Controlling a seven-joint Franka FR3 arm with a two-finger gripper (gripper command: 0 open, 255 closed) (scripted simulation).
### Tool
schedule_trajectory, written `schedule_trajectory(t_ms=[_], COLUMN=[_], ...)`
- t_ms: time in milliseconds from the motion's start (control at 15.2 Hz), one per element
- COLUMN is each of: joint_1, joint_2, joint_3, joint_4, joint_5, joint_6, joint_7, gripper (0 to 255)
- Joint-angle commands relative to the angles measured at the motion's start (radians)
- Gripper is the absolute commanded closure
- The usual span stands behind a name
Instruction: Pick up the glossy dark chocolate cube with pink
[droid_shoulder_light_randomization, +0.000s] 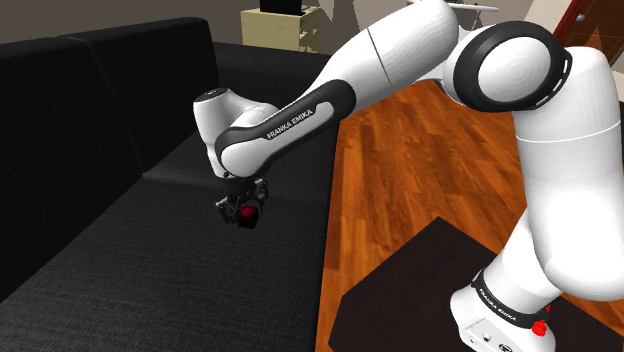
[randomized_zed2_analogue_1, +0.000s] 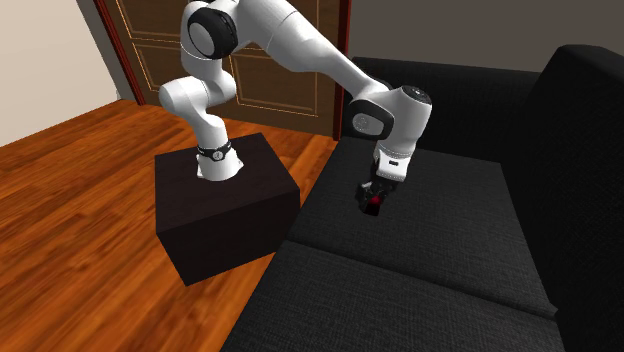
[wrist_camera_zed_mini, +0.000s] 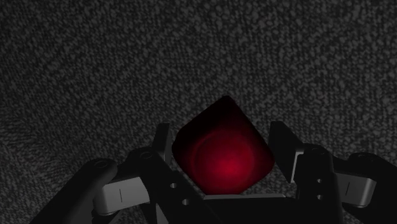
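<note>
A glossy dark cube (wrist_camera_zed_mini: 222, 153) with a deep red-pink glow on its face sits tilted, one corner pointing away from the hand. My black gripper (wrist_camera_zed_mini: 221, 139) is open around it, one finger on each side. In the shoulder view the gripper (droid_shoulder_light_randomization: 241, 210) points down over the black sofa seat (droid_shoulder_light_randomization: 150, 270), and the cube (droid_shoulder_light_randomization: 246, 213) shows as a small red spot at its tip. In the second exterior view the cube (randomized_zed2_analogue_1: 375, 203) rests on the seat cushion (randomized_zed2_analogue_1: 440, 230) between the open fingers.
The black sofa's backrest (droid_shoulder_light_randomization: 90, 110) rises at the shoulder view's left. A wooden floor (droid_shoulder_light_randomization: 400, 200) runs beside the sofa. The dark box stand (randomized_zed2_analogue_1: 225, 215) sits close to the sofa's front edge. A wooden door (randomized_zed2_analogue_1: 260, 80) stands behind the arm.
</note>
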Motion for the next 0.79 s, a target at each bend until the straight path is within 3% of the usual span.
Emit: schedule_trajectory(t_ms=[0, 396, 726], joint_1=[0.0, 0.0, -0.005], joint_2=[0.0, 0.0, -0.036], joint_3=[0.0, 0.0, 0.008], joint_4=[0.0, -0.002, 0.013], joint_5=[0.0, 0.0, 0.013], joint_6=[0.0, 0.002, -0.047], joint_7=[0.0, 0.001, -0.008], gripper=[255, 255, 255])
